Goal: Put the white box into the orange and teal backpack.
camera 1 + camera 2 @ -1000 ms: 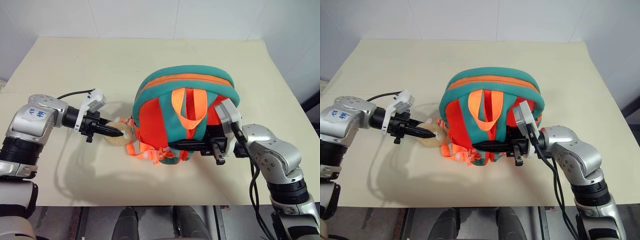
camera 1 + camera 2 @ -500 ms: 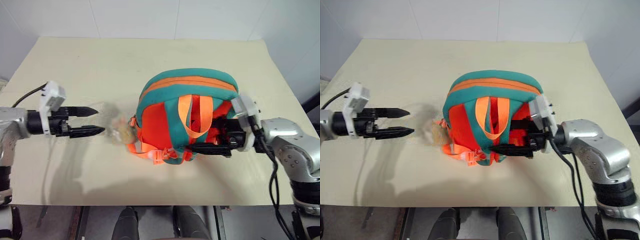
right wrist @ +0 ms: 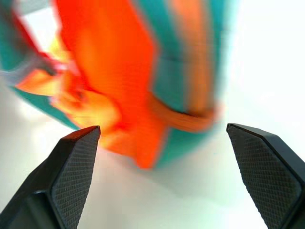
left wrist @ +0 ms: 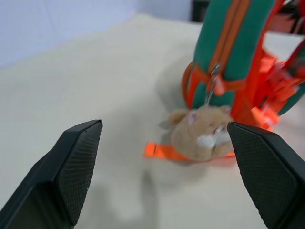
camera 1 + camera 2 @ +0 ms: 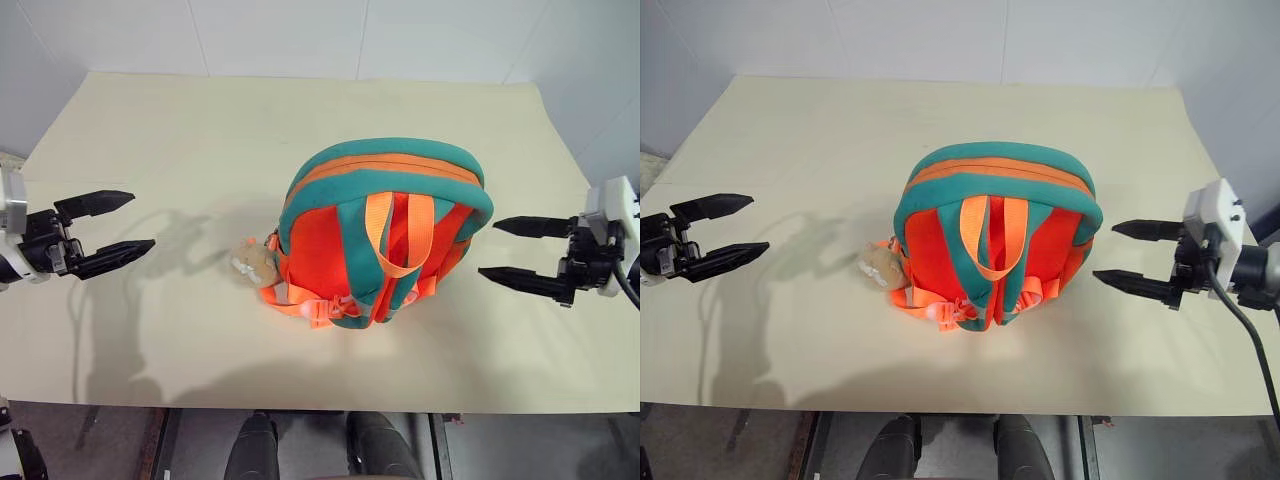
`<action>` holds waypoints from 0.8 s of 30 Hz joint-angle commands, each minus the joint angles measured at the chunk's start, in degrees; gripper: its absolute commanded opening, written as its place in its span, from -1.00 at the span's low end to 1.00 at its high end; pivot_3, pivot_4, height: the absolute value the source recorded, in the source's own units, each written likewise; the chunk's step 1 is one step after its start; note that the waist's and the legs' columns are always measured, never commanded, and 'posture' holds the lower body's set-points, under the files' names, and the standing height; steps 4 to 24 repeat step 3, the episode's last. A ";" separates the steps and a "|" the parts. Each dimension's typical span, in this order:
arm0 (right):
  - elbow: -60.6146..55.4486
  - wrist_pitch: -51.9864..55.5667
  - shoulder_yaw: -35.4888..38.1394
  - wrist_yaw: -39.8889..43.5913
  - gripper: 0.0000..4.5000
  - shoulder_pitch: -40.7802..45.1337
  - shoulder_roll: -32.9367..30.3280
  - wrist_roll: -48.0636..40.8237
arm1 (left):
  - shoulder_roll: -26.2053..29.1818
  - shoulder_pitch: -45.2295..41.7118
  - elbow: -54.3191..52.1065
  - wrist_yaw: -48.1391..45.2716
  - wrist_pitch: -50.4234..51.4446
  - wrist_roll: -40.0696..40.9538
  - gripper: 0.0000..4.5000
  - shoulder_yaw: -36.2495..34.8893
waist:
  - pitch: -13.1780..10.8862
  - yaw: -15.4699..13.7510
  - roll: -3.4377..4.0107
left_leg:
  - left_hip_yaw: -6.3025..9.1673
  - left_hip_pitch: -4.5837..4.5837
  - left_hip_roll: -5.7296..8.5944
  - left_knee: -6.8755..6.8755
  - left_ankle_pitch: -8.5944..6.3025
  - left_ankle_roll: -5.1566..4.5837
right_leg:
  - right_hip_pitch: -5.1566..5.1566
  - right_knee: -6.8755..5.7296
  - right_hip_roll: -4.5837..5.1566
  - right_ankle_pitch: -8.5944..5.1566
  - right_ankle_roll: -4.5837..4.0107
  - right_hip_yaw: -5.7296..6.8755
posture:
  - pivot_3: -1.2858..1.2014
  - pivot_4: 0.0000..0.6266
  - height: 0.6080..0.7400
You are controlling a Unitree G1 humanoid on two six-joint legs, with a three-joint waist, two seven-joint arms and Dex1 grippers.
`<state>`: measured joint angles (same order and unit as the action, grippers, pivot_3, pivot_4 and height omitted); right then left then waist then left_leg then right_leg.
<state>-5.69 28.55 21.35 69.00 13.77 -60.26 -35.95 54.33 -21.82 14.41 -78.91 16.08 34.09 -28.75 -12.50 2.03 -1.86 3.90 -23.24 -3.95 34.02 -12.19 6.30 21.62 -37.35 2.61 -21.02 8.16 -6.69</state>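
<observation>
The orange and teal backpack (image 5: 385, 225) stands upright in the middle of the cream table (image 5: 200, 130), zipped shut, its orange straps facing me. A small tan plush toy (image 5: 254, 263) hangs at its left side and rests on the table. The white box is out of view. My left gripper (image 5: 115, 222) hovers open near the table's left edge, well clear of the plush, pointing toward the backpack. Off to the right of the backpack my right gripper (image 5: 508, 250) is also open, with nothing between its fingers. The left wrist view shows the plush toy (image 4: 202, 133) and the backpack (image 4: 228, 52).
White walls (image 5: 300, 35) close off the far side of the table. Bare tabletop lies behind the backpack and on both sides of it. The table's front edge (image 5: 330, 405) runs close below the backpack.
Both grippers let go and drew outward: the left away from the plush toy to the left, the right off the backpack's strap side to the right. The backpack now stands free.
</observation>
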 commanded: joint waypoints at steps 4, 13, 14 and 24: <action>3.06 -5.88 3.99 0.13 1.00 1.78 1.92 -0.27 | 0.65 -0.79 0.62 -2.76 0.33 5.46 1.00 -4.39 | 0.00 0.09 0.01 | 0.00 0.00 0.00 -0.05 0.00 0.00 | 0.01 0.00 0.00 -0.01 0.00 0.00 | 0.03 -0.52 1.00; 3.06 -5.88 3.99 0.13 1.00 1.78 1.92 -0.27 | 0.65 -0.79 0.62 -2.76 0.33 5.46 1.00 -4.39 | 0.00 0.09 0.01 | 0.00 0.00 0.00 -0.05 0.00 0.00 | 0.01 0.00 0.00 -0.01 0.00 0.00 | 0.03 -0.52 1.00; 3.06 -5.88 3.99 0.13 1.00 1.78 1.92 -0.27 | 0.65 -0.79 0.62 -2.76 0.33 5.46 1.00 -4.39 | 0.00 0.09 0.01 | 0.00 0.00 0.00 -0.05 0.00 0.00 | 0.01 0.00 0.00 -0.01 0.00 0.00 | 0.03 -0.52 1.00; 3.06 -5.88 3.99 0.13 1.00 1.78 1.92 -0.27 | 0.65 -0.79 0.62 -2.76 0.33 5.46 1.00 -4.39 | 0.00 0.09 0.01 | 0.00 0.00 0.00 -0.05 0.00 0.00 | 0.01 0.00 0.00 -0.01 0.00 0.00 | 0.03 -0.52 1.00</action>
